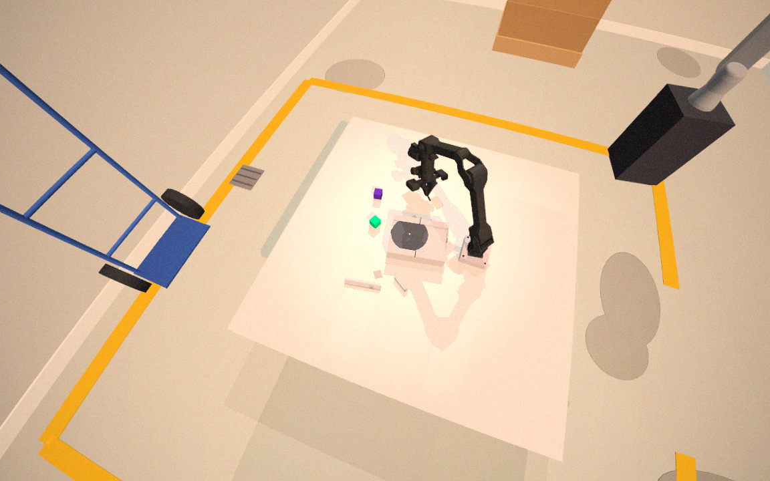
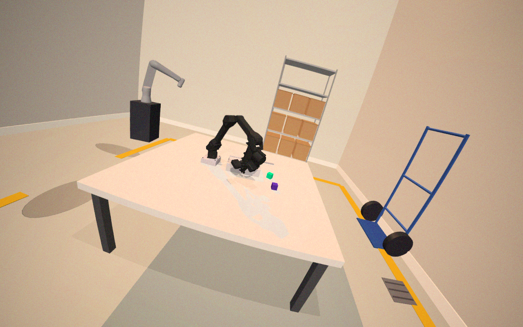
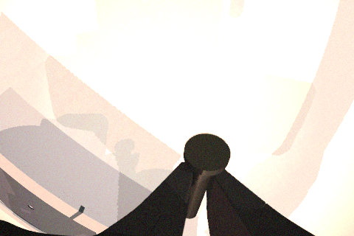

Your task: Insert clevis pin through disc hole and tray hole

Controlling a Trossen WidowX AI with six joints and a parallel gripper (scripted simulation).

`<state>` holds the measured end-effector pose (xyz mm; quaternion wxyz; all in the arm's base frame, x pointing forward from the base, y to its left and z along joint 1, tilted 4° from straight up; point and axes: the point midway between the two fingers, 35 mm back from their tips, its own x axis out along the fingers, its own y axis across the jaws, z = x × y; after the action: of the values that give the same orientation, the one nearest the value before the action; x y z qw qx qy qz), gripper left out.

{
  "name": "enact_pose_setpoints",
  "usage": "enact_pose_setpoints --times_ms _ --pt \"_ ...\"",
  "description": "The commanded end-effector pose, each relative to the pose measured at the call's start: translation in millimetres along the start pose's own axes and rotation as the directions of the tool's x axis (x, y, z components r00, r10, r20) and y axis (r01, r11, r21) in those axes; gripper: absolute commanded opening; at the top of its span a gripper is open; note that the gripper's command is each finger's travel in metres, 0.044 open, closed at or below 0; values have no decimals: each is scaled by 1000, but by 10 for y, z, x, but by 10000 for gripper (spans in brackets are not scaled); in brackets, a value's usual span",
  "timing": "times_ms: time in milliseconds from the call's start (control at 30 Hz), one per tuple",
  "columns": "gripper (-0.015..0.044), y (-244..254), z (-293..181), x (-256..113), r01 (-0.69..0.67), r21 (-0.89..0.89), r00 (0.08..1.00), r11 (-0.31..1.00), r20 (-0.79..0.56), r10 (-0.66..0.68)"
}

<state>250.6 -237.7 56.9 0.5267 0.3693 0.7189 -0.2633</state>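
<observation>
Seen from the top, the disc [image 1: 402, 240] [image 3: 48, 214] is lying in the tray [image 1: 430, 254] [image 2: 255, 175] [image 3: 37, 188], which is resting on the table [image 1: 495, 359] [image 2: 174, 190] [image 3: 166, 63] just left of the arm base [image 1: 464, 261] [image 2: 204, 162]. Left of the tray, a near cube [image 1: 374, 222] [image 2: 269, 175] and a far cube [image 1: 377, 194] [image 2: 274, 186] are sitting apart, while a bar [image 1: 361, 286] [image 2: 268, 163] is lying near left. Beyond the tray's far side, the pin [image 3: 206, 153] is sitting between the gripper [image 1: 429, 196] [image 2: 243, 171] [image 3: 199, 172] fingers.
</observation>
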Motion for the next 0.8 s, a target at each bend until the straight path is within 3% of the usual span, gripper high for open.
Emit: enact_pose_setpoints --times_ms 0,400,767 --pt "0 53 -53 -3 27 -95 1000 995 10 -26" --pt "0 413 -206 -4 85 -422 996 903 72 -60" --pt "0 751 -409 16 142 -718 989 682 122 -78"
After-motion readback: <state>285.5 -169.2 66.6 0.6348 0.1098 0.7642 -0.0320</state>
